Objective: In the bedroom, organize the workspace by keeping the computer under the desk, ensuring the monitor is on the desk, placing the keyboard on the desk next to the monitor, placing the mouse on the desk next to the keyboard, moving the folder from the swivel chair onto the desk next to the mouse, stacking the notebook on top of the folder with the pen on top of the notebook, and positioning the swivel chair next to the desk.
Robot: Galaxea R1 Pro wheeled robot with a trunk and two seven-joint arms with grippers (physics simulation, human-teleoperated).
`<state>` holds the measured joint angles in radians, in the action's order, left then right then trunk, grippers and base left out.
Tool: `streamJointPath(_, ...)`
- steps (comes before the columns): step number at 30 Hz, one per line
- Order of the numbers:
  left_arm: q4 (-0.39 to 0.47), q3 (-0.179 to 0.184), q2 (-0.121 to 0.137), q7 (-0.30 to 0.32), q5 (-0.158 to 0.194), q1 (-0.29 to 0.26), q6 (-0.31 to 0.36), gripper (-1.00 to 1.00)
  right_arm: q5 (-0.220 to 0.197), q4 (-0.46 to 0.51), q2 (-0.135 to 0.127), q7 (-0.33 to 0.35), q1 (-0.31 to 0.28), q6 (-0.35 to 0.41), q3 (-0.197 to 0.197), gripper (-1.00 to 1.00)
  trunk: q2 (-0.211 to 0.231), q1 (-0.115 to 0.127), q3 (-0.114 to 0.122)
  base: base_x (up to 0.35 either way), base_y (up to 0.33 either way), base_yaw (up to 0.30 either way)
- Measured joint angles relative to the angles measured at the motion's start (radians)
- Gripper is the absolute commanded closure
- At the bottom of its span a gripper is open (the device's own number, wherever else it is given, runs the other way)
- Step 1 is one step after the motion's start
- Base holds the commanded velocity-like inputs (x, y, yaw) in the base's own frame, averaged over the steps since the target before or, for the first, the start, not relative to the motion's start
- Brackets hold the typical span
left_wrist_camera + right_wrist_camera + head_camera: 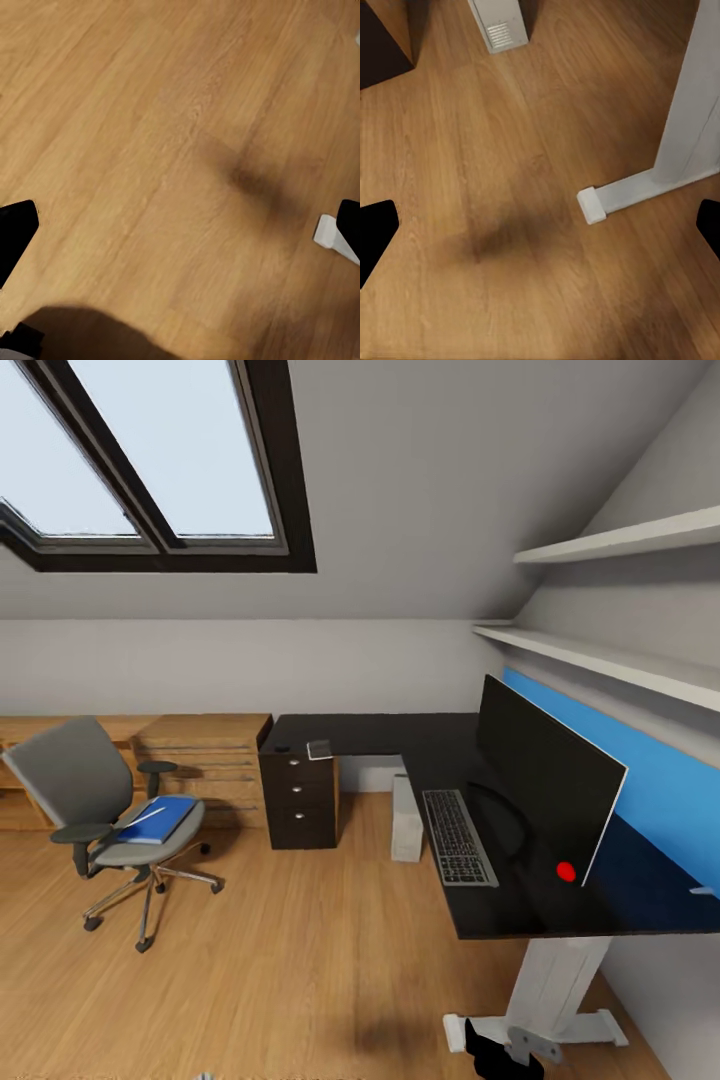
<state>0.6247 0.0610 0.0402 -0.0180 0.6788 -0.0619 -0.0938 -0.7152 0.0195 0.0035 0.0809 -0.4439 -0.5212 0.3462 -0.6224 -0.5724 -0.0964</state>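
Swivel chair [95, 810]: grey padded seat and back, black armrests, chrome star base, standing on plank floor [300, 960] well apart from the desk. On its seat: thin bright blue folder [158, 820] with a slim whitish pen [143, 817] lying across it.

Low wooden shelving [205, 760]: along the wall.

Desk [400, 738]: matte black L-shaped top, black drawers [298, 798], white pedestal leg [548, 985].
- Small light grey notebook [320, 749]: near the drawer corner.
- Light grey computer [407, 818]: beneath the top.
- Flat keyboard [459, 837]: just beside the monitor [545, 780].

Left gripper [180, 225], right gripper [540, 225]: black fingertips wide apart, empty, above the floor.
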Motion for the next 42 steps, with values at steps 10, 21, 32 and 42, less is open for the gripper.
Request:
streamJointPath(10,-0.001,0.000,0.001,0.000,0.000,0.000,0.000,-1.00,0.000,-0.001,0.003,0.000,0.000,-0.001,0.001,-1.00,0.000,0.000,-0.012,0.000,0.000,0.195)
streamJointPath(21,-0.001,0.001,0.000,0.000,0.000,0.000,0.000,-1.00,0.000,-0.001,0.010,0.000,0.000,-0.001,0.000,-1.00,0.000,0.000,-0.026,0.000,0.000,0.193)
streamJointPath(32,-0.011,0.002,0.001,0.001,-0.005,0.000,0.000,-1.00,0.000,-0.001,0.010,0.000,0.000,-0.001,0.000,-1.00,0.000,0.000,-0.039,0.029,0.000,0.193)
streamJointPath(42,-0.015,0.003,0.000,0.001,-0.016,0.000,0.000,-1.00,0.000,-0.002,0.010,0.000,0.000,-0.002,0.000,-1.00,0.000,0.001,-0.048,0.245,0.000,0.115)
